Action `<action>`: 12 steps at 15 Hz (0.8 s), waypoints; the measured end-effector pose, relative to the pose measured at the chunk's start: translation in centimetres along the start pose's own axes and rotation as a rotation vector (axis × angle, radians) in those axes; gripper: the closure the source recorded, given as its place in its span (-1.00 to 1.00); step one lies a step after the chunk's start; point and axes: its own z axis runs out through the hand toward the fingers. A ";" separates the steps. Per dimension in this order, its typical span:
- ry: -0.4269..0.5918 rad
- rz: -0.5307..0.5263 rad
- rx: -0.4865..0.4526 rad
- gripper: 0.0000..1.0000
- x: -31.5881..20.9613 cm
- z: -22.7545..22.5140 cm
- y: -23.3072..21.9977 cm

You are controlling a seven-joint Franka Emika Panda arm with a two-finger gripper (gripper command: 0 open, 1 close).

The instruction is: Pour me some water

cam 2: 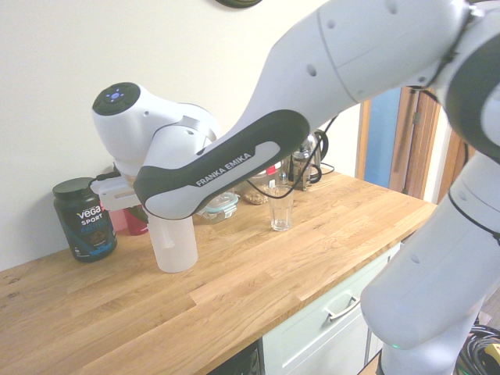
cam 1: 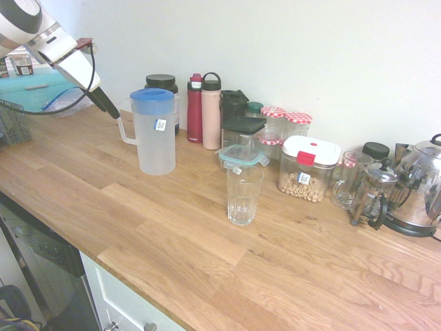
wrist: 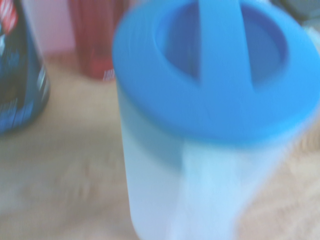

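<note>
Pointing obliquely down at the top of the handle (cam 1: 125, 134), the jaws (cam 1: 114, 113) are spread wide, with nothing held between them. By them, on the handle side, the frosted pitcher (cam 1: 156, 141) is stood upright on the surface (cam 1: 200, 255), its long axis vertical and its blue lid (cam 1: 152, 95) on. The handle is thus presented to the jaws, and a short advance toward the body, with the fingers kept astride the grip, would seem to be called for. The drinking glass (cam 1: 242, 200) is placed beyond the pitcher, away from the jaws. Whether the handle is touched cannot be told; in the second exterior view jaws, handle and lid are hidden by the arm (cam 2: 226, 160), the wrist view is blurred, and the water level cannot be made out through the frosted wall.
</note>
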 end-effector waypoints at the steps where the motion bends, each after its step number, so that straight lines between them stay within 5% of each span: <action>1: 0.006 0.018 -0.002 -1.00 -0.3 0.8 -0.7; 3: -0.004 0.049 -0.013 -1.00 -1.3 2.1 -1.7; 4: -0.011 0.056 -0.018 1.00 -1.6 2.6 -2.1; 12: 0.039 0.098 0.002 1.00 -1.2 3.6 -3.5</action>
